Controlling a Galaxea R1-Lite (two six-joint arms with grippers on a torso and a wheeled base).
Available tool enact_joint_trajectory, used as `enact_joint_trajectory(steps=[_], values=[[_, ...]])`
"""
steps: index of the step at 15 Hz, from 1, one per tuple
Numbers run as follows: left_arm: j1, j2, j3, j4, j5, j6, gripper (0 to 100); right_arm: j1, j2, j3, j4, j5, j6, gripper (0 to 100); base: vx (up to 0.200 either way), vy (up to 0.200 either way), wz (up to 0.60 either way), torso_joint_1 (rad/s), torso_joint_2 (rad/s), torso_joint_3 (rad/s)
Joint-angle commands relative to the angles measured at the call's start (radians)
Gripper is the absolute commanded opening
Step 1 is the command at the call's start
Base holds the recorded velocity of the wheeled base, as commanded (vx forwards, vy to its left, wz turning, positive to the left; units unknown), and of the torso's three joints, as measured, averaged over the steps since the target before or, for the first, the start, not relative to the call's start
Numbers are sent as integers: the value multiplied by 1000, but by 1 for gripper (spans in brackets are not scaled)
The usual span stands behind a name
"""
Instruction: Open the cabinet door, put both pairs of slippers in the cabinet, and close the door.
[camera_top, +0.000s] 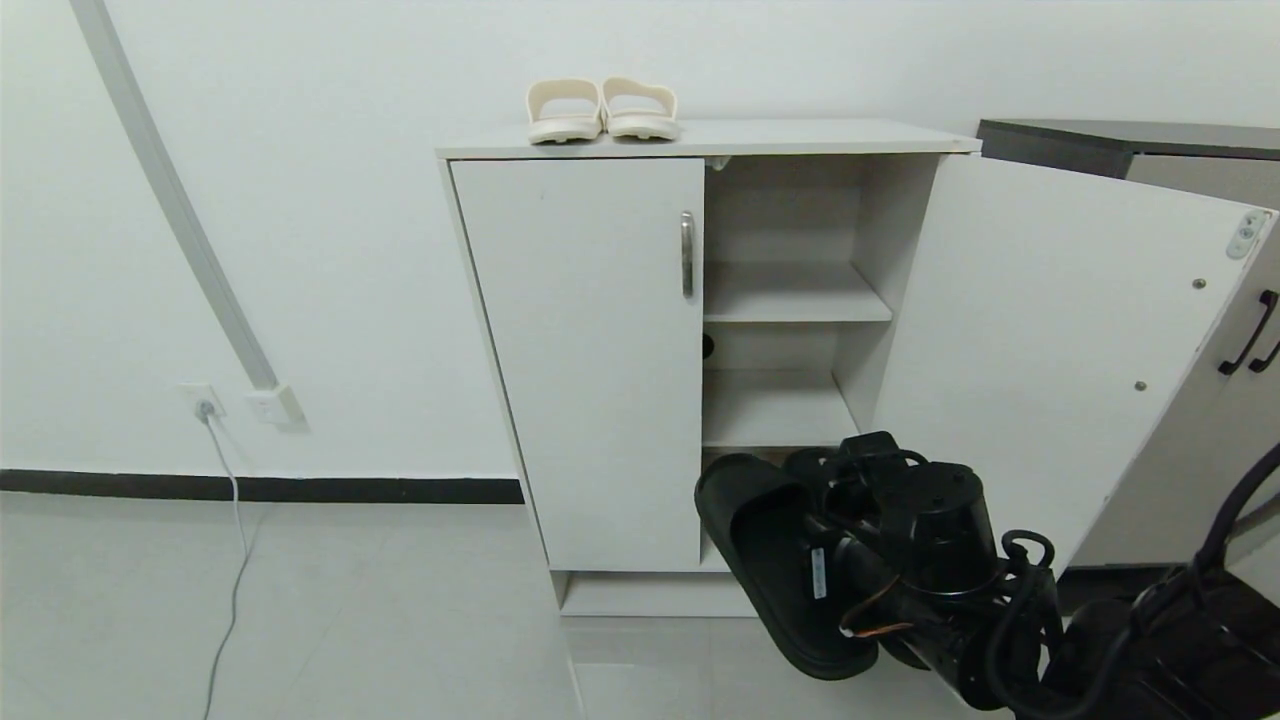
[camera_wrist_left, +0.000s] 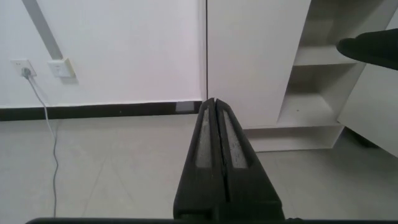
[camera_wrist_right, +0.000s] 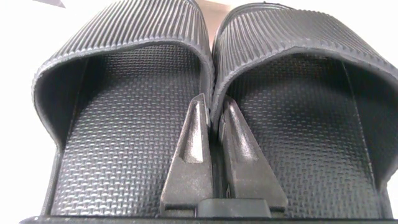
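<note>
A white cabinet (camera_top: 800, 137) stands against the wall with its right door (camera_top: 1050, 330) swung open and its left door (camera_top: 590, 380) closed. A beige pair of slippers (camera_top: 603, 110) rests on its top. My right gripper (camera_wrist_right: 211, 102) is shut on the touching inner edges of a black pair of slippers (camera_wrist_right: 124, 155), held side by side. In the head view this black pair (camera_top: 770, 560) hangs tilted in front of the cabinet's lowest opening. My left gripper (camera_wrist_left: 214, 102) is shut on nothing, low over the floor left of the cabinet; the black slippers' tip (camera_wrist_left: 373, 46) shows beyond it.
Inside the cabinet two bare shelves (camera_top: 790, 295) (camera_top: 775, 410) show. A dark-topped grey cabinet (camera_top: 1150, 140) stands right behind the open door. A wall socket with a cable (camera_top: 205, 405) is at the left, with open floor (camera_top: 350, 620) before it.
</note>
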Motion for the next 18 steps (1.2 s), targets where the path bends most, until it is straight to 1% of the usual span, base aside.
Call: enact_joint_trajectory(steps=[1, 4, 5, 6, 8, 14, 16, 18], values=[[0, -6, 0, 0, 1, -2, 0, 0, 49, -51, -2, -67, 1, 0, 0, 0, 0, 0, 0, 0], [0, -6, 0, 0, 4, -7, 0, 22, 186, -226, 1, -274, 9, 0, 0, 0, 0, 0, 0, 0], [0, -6, 0, 0, 4, -7, 0, 28, 221, -278, 2, -306, 26, 0, 0, 0, 0, 0, 0, 0], [0, -6, 0, 0, 4, -6, 0, 26, 236, -306, 4, -319, 32, 0, 0, 0, 0, 0, 0, 0], [0, -6, 0, 0, 2, -6, 0, 6, 261, -317, 5, -323, 43, 0, 0, 0, 0, 0, 0, 0], [0, -6, 0, 0, 2, -6, 0, -8, 279, -318, 4, -335, 43, 0, 0, -200, 0, 2, 2, 3], [0, -6, 0, 0, 2, -7, 0, -6, 304, -323, -5, -335, 41, 0, 0, 0, 0, 0, 0, 0], [0, -6, 0, 0, 2, -7, 0, -5, 339, -353, -7, -306, 41, 0, 0, 0, 0, 0, 0, 0]])
